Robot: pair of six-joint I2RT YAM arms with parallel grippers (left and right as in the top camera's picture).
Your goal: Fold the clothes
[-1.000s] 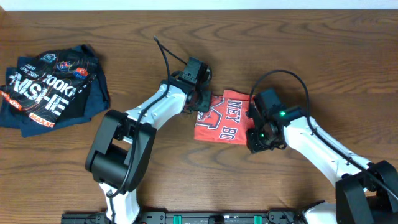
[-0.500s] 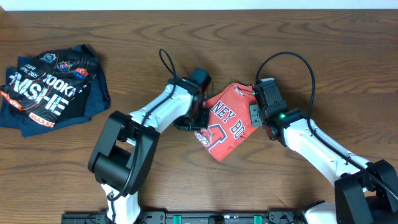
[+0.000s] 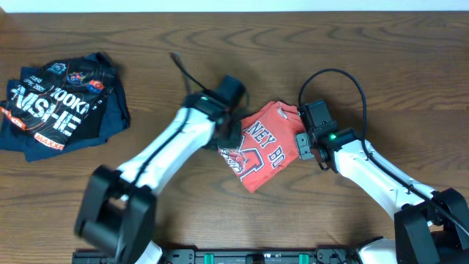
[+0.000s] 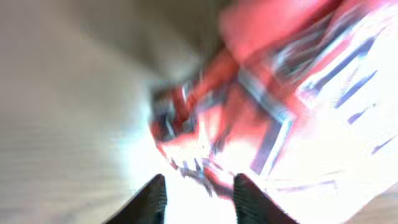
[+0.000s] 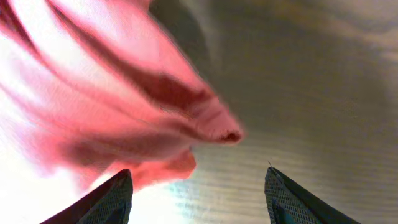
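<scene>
The clothes are a coral-red T-shirt [image 3: 260, 147], folded small with its white-and-dark lettering up, lying askew at the table's middle. My left gripper [image 3: 229, 130] is at the shirt's left edge. In the blurred left wrist view its fingers [image 4: 158, 196] stand apart, with the print [image 4: 273, 106] just ahead of them and nothing between them. My right gripper [image 3: 301, 141] is at the shirt's right edge. Its jaws [image 5: 198, 170] are wide open over bare wood, and a red fold [image 5: 124, 112] hangs by the left finger [image 5: 115, 193].
A dark navy garment [image 3: 62, 106] with white and orange lettering lies crumpled at the far left. Brown wooden table [image 3: 366, 66] all around. Black cables loop above both wrists.
The shirt was lifted and turned, and now lies tilted slightly nearer the front. The right gripper opened wider; the left arm is swinging and looks blurred.
</scene>
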